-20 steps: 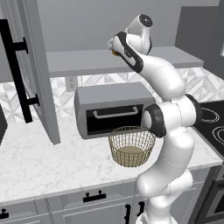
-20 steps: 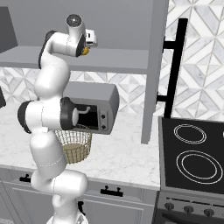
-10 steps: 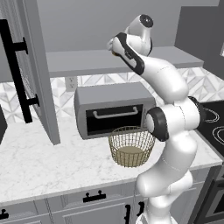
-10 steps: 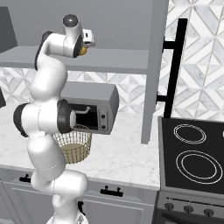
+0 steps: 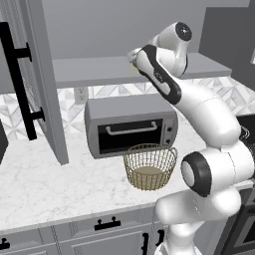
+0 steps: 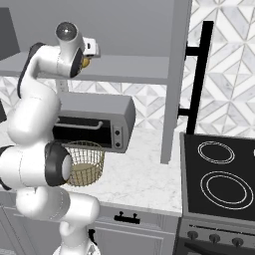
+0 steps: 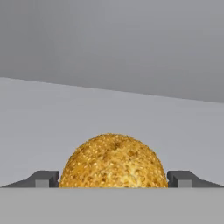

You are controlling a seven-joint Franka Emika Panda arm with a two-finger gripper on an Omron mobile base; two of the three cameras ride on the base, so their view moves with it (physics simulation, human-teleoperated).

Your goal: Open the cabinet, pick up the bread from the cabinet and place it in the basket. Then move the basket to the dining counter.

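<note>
The two-finger dark gripper (image 7: pixel 113 178) is sitting astride the small round golden-orange bun of bread (image 7: pixel 113 161), one dark fingertip (image 7: pixel 43 178) showing at each side of it; the tips are looking close against the bun's flanks, and are holding it. The bread is being carried back in the gripper from the plain grey shelf (image 7: pixel 52 118) inside the grey wall cabinet, with the cabinet's grey back wall (image 7: pixel 109 39) rising behind it. In the right base view a sliver of the bun (image 6: pixel 86 63) is peeking out just beside the white hand, at shelf level (image 6: pixel 129 68). The white arm is reaching up from the base into the open cabinet, whose recessed-panel door (image 5: pixel 42 84) with a long black bar handle (image 5: pixel 19 84) is swinging out to the left. Below the shelf a grey toaster oven (image 5: pixel 130 125) is standing on the white marble countertop (image 5: pixel 45 194), and the round tan-gold wire mesh basket (image 5: pixel 149 167) is sitting just in front of it, upright. A black stovetop (image 6: pixel 219 174) is lying well to the right.
</note>
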